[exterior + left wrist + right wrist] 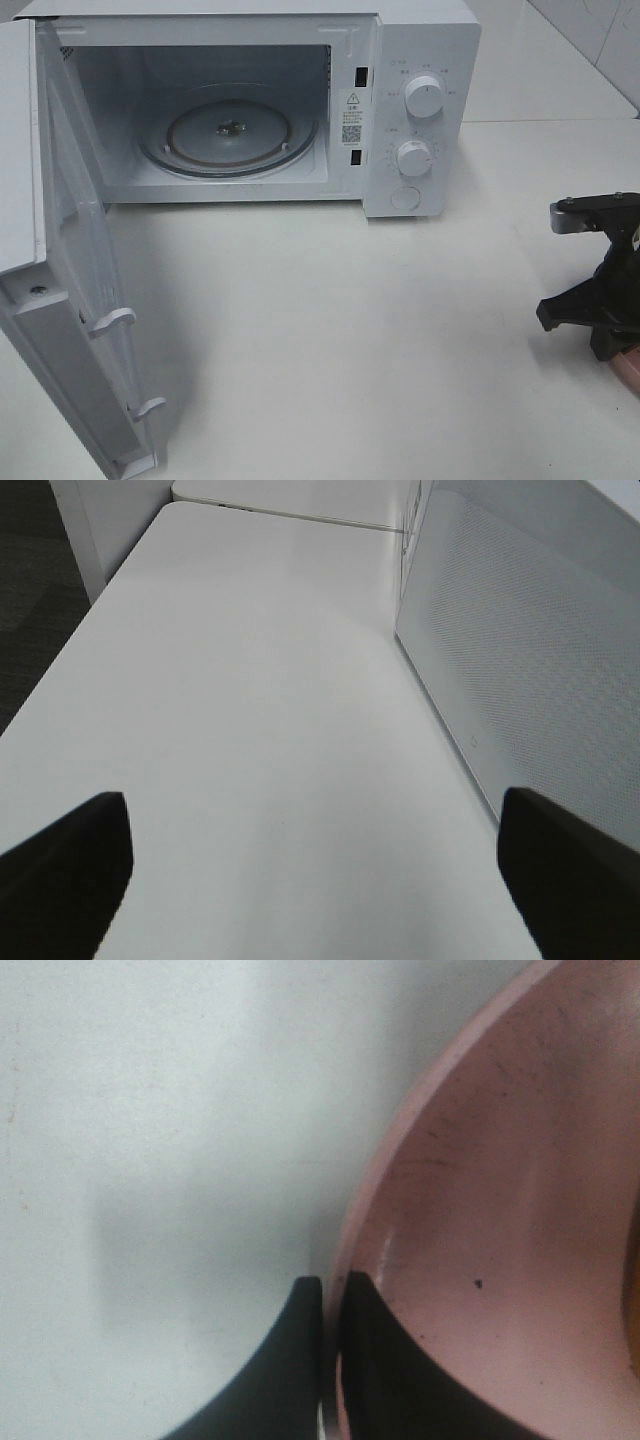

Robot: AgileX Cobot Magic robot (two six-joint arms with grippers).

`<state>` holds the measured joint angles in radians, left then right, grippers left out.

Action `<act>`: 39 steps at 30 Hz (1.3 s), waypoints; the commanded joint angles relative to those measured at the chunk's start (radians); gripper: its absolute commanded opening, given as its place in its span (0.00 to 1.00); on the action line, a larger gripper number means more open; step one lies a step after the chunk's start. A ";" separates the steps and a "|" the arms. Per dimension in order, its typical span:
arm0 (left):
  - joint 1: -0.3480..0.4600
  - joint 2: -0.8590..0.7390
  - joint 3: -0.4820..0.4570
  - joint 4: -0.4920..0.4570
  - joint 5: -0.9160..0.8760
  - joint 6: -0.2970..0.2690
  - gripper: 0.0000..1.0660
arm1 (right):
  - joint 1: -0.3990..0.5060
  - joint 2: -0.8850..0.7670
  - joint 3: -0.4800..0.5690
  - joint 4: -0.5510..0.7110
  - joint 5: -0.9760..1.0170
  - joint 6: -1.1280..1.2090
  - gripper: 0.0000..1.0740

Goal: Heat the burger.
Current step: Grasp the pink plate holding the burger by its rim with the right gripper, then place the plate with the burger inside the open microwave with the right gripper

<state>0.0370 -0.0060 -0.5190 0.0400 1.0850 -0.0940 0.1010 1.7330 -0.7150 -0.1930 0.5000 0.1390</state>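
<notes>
Right fingers (290, 1375), black and tapered, pinch pink plate (500, 1210); rim thin, curved.

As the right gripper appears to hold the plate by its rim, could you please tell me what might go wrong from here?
1. The right gripper pinches only the thin rim of the pink plate; lifted, it may tilt or slip and spill the burger.
2. The control panel of the microwave stands between the plate and the open cavity, so the plate could strike it on the way to the turntable.
</notes>
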 commanded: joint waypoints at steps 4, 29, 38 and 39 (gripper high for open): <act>-0.001 -0.018 0.002 -0.003 -0.012 0.001 0.85 | -0.003 0.007 0.005 -0.007 0.002 0.029 0.00; -0.001 -0.018 0.002 -0.003 -0.012 0.001 0.85 | 0.202 -0.032 0.005 -0.412 0.177 0.407 0.00; -0.001 -0.018 0.002 -0.003 -0.012 0.001 0.85 | 0.256 -0.086 0.005 -0.412 0.223 0.418 0.00; -0.001 -0.018 0.002 -0.003 -0.012 0.001 0.85 | 0.257 -0.096 0.005 -0.412 0.246 0.418 0.00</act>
<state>0.0370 -0.0060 -0.5190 0.0400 1.0850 -0.0940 0.3530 1.6630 -0.7120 -0.5610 0.6790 0.5480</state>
